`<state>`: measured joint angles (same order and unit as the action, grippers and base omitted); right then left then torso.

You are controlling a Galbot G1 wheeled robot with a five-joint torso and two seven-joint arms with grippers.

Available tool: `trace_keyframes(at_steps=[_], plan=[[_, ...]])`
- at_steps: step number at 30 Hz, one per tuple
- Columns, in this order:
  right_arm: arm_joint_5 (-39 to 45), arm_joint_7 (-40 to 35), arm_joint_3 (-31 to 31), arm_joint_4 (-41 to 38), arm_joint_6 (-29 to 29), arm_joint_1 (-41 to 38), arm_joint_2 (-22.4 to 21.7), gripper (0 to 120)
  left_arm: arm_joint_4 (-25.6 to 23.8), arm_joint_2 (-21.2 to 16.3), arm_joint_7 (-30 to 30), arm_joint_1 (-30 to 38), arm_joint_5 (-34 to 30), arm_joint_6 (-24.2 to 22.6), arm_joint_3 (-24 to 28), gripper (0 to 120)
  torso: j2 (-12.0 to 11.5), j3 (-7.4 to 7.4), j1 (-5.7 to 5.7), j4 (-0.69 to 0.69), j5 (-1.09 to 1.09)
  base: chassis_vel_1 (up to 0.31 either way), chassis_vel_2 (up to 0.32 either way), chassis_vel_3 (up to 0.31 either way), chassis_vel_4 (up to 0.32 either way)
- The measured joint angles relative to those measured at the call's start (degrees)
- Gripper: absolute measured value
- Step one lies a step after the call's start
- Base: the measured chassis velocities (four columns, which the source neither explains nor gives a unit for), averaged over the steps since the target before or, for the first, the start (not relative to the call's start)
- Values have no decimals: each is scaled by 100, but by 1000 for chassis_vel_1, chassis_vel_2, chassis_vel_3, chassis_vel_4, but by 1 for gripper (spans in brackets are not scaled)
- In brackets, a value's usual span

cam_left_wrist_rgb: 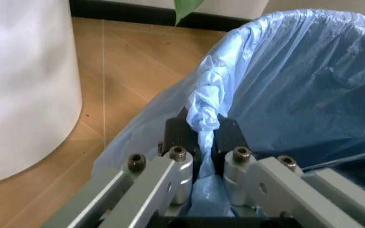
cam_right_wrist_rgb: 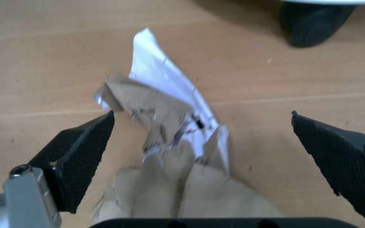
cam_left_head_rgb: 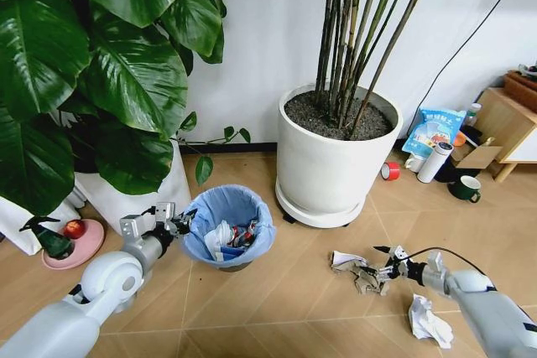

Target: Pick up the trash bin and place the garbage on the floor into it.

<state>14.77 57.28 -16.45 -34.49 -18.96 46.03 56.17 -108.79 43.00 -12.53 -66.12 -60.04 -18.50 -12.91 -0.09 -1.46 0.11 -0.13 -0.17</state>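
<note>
On the wooden floor (cam_left_head_rgb: 294, 291) in the head view, the trash bin (cam_left_head_rgb: 228, 228) stands between a leafy plant's white pot (cam_left_head_rgb: 126, 199) and a large white planter (cam_left_head_rgb: 336, 157) of bamboo stems, with litter already inside it. The left gripper (cam_left_head_rgb: 176, 222) reaches in from the lower left and meets the bin's rim on the side facing the leafy plant. To the right, the right gripper (cam_left_head_rgb: 382, 272) sits low at a crumpled grey-brown wrapper (cam_left_head_rgb: 357, 272) lying on the floor in front of the planter; a crumpled white paper wad (cam_left_head_rgb: 430, 323) lies apart, nearer the robot, beside the right arm.

From the left wrist view, the left gripper (cam_left_wrist_rgb: 201, 142) has its fingers closed together on a bunched fold of the light-blue bag (cam_left_wrist_rgb: 296, 80) at the bin's rim, the plastic pinched between the dark pads.

From the right wrist view, the right gripper (cam_right_wrist_rgb: 201, 137) is spread wide, one black fingertip (cam_right_wrist_rgb: 81, 152) on each side of the grey-brown wrapper (cam_right_wrist_rgb: 169, 156), which lies on the floor between them, closer to one finger than the other.
</note>
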Motion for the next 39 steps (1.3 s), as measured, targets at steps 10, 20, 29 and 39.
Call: trace_keyframes(at_steps=[10,20,29,39], plan=[[-137,-161,45,6,58,112,21,100,-2,6,-4,0,-3,0,-12,1,0,0,0,0,-1,0,0,0,0],[-395,-815,164,5,226,250,18,94,-12,22,-15,9,-18,0,-22,1,0,0,-1,0,-1,0,0,0,0],[-160,-940,304,29,329,341,33,68,-18,-3,-30,16,-52,-2,-23,1,0,0,-1,0,-1,0,0,0,0],[106,-767,349,8,393,384,-2,29,-30,-19,-32,20,-66,-5,-30,1,1,1,0,0,1,0,0,0,0]])
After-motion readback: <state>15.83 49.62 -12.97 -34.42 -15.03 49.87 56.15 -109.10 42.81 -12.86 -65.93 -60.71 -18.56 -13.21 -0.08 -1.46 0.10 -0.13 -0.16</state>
